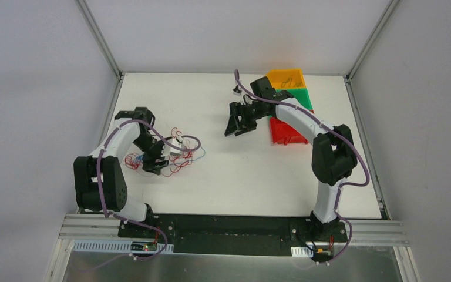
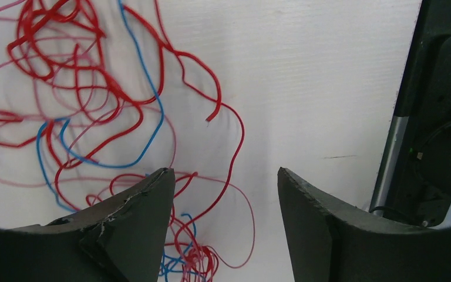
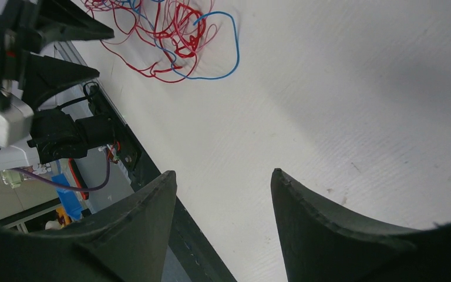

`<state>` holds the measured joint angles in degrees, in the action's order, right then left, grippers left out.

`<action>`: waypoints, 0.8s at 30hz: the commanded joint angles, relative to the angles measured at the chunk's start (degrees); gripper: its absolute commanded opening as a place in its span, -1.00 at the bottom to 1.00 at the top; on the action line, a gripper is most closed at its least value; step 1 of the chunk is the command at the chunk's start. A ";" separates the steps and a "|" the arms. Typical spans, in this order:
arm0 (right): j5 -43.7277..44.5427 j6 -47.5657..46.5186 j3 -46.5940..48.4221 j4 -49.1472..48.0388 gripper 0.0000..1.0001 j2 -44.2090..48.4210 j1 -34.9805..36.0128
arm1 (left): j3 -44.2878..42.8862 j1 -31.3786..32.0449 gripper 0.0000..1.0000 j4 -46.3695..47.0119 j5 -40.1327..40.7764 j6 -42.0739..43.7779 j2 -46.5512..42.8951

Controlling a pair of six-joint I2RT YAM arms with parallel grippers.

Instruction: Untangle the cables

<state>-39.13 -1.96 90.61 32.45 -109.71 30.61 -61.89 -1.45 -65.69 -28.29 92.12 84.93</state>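
The cables (image 1: pixel 173 154) lie in a loose tangle of thin red and light blue wires on the left half of the white table (image 1: pixel 241 182). In the left wrist view the cables (image 2: pixel 94 88) spread across the upper left, and a few red loops run under the gap between the fingers. My left gripper (image 1: pixel 158 161) (image 2: pixel 224 170) hangs open right over the tangle, holding nothing. My right gripper (image 1: pixel 235 126) (image 3: pixel 223 171) is open and empty above bare table at centre back, well away from the cables (image 3: pixel 170 29).
Orange (image 1: pixel 288 77), green (image 1: pixel 298 97) and red (image 1: pixel 286 132) bins stand in a row at the back right, beside the right arm. The table's near edge meets a black base rail (image 1: pixel 229 226). Metal frame posts mark the back corners.
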 commanded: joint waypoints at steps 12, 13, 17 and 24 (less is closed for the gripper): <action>-0.49 -2.48 1.11 3.09 0.26 3.20 -6.34 | 7.98 5.94 -0.88 6.46 7.95 9.31 -0.50; -0.36 -2.67 1.46 3.33 0.26 3.19 -6.49 | 7.46 6.24 -1.00 6.63 6.67 7.34 -1.64; -1.08 -4.18 2.75 3.97 0.26 4.60 -7.32 | 0.50 6.86 -1.00 6.44 -3.55 -6.42 -8.49; -6.71 -7.68 0.74 -4.84 0.42 15.37 -7.63 | -22.14 6.92 -1.00 6.96 -22.02 -48.74 -8.61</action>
<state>-41.28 -6.72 90.61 34.79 -105.45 22.83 -74.22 4.95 -58.35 -34.87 70.78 76.93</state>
